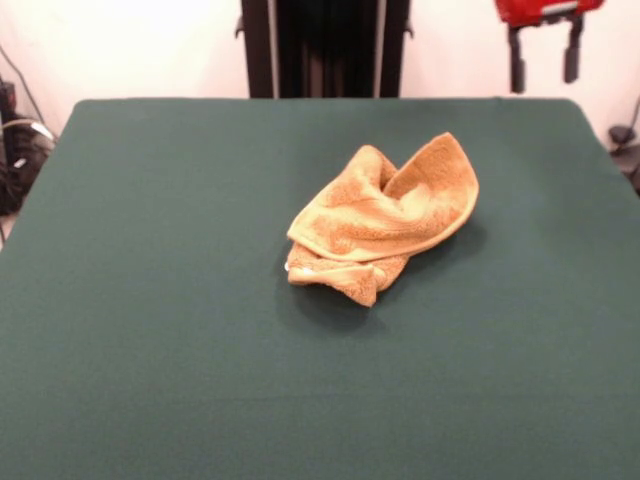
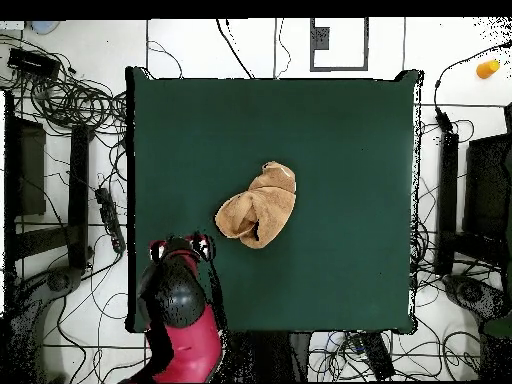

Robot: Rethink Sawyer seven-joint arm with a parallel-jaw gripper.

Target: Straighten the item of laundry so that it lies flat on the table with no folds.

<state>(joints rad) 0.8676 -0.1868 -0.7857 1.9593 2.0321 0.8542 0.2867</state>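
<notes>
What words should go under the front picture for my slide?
Crumpled golden-orange towel lies bunched mid-table on the green table, while the open gripper hangs high above the far edge.

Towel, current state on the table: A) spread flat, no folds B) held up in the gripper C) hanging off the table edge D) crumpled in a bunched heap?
D. The towel sits bunched and folded over itself near the middle of the table, while the gripper hangs apart from it, raised at the table's far edge, with its fingers spread and nothing between them.
</notes>
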